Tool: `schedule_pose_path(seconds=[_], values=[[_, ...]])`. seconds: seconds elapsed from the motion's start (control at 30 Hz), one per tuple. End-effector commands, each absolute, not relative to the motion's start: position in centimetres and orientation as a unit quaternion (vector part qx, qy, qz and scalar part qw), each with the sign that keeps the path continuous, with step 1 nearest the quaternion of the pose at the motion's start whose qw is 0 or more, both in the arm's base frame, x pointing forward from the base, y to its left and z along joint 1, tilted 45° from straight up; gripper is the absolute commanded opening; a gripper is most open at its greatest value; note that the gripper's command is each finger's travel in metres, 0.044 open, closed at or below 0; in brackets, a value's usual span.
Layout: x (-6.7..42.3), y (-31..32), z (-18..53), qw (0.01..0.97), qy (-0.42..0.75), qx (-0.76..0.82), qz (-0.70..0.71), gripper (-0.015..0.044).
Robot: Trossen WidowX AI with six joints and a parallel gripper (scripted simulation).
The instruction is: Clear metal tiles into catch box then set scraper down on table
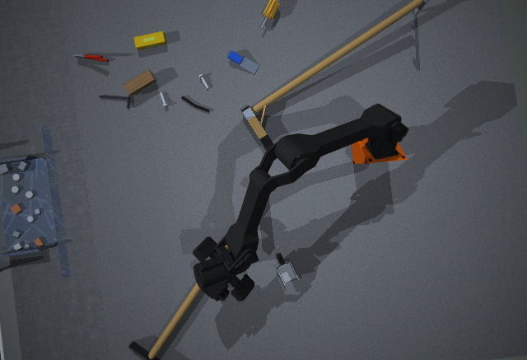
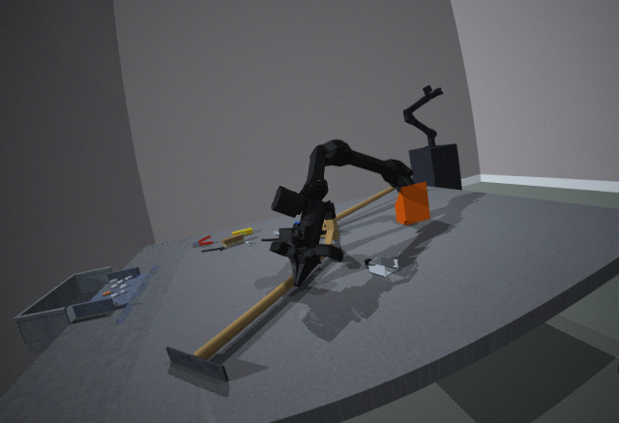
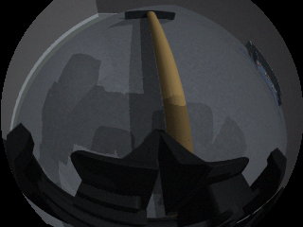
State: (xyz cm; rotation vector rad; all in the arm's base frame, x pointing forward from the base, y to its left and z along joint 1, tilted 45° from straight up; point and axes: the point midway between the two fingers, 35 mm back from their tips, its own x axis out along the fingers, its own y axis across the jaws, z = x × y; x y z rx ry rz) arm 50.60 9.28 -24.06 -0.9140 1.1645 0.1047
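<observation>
The long scraper lies on the table. Its wooden handle [image 1: 179, 315] [image 2: 240, 325] [image 3: 170, 82] runs up from a dark blade [image 1: 139, 349] [image 2: 197, 364] [image 3: 148, 15] at the near end. My gripper [image 1: 219, 264] [image 2: 300, 281] [image 3: 158, 134] points down at the handle's middle with its fingers shut. In the wrist view the handle passes just beside the closed fingertips, not between them. The steel bench plate [image 1: 42, 179] [image 2: 131, 283] lies at the far left and carries several metal tiles [image 1: 29, 194] [image 2: 117, 286]. The grey catch box [image 2: 42, 314] stands at its end.
A second long wooden pole [image 1: 340, 53] with a metal hook lies at the back, with a brush at its near end. A small metal clamp [image 1: 286, 273] [image 2: 384, 265] lies right of my gripper. Small tools and blocks [image 1: 148, 39] are scattered at the back left. The arm's orange base [image 1: 361, 151] [image 2: 412, 203] stands to the right.
</observation>
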Motion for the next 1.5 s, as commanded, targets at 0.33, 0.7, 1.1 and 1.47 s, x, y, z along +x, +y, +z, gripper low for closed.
schedule_pose_path(seconds=[0.33, 0.7, 1.1, 1.47], values=[[51.8, 8.0, -23.3, 0.737, 0.53, -0.417, 0.044, 0.0], [52.5, 7.4, -22.8, 0.737, 0.53, -0.417, 0.043, 0.0], [52.8, 8.5, -21.9, 0.737, 0.53, -0.417, 0.047, 0.0], [53.2, 11.6, -18.9, 0.738, 0.53, -0.416, 0.048, 0.0]])
